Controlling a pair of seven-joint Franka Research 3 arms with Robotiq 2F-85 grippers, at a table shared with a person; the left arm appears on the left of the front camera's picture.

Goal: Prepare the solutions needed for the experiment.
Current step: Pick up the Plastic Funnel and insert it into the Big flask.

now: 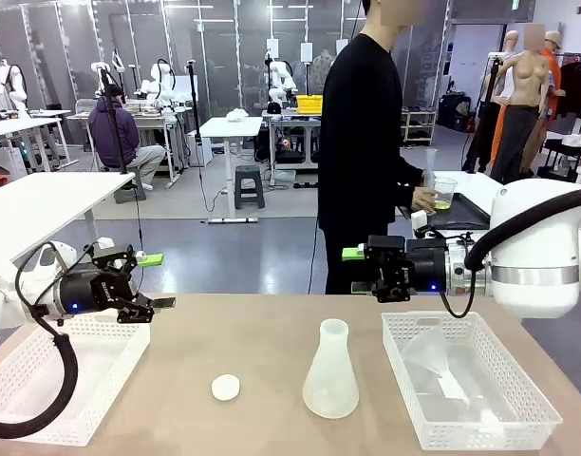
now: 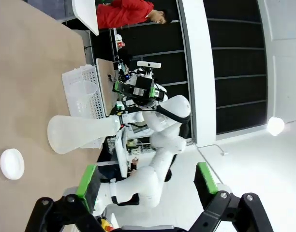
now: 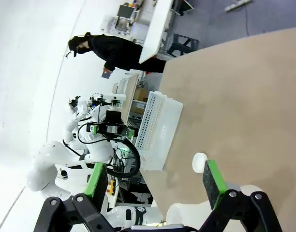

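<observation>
Across the table (image 1: 271, 342), solutions (image 1: 443, 204) in a person's (image 1: 362, 142) cup (image 1: 446, 185); left fingers (image 2: 88, 181), right fingers (image 3: 213, 176) apart, empty.

- The table (image 1: 224, 342) has a smooth, matt tan top.
- The flask (image 1: 330, 380) is frosted, translucent plastic.
- The cap (image 1: 226, 387) is smooth and white, probably plastic.
- The left basket (image 1: 115, 380) and right basket (image 1: 490, 429) are white perforated plastic.
- The right arm (image 1: 547, 237) has a glossy white shell.
- The left gripper (image 1: 158, 280) and right gripper (image 1: 359, 271) are matt black, with green pads (image 2: 87, 180).
- The cup (image 1: 445, 185) is clear plastic, and the solutions (image 1: 443, 204) inside it are transparent.
- The person's top (image 1: 362, 123) is matt black cloth.
</observation>
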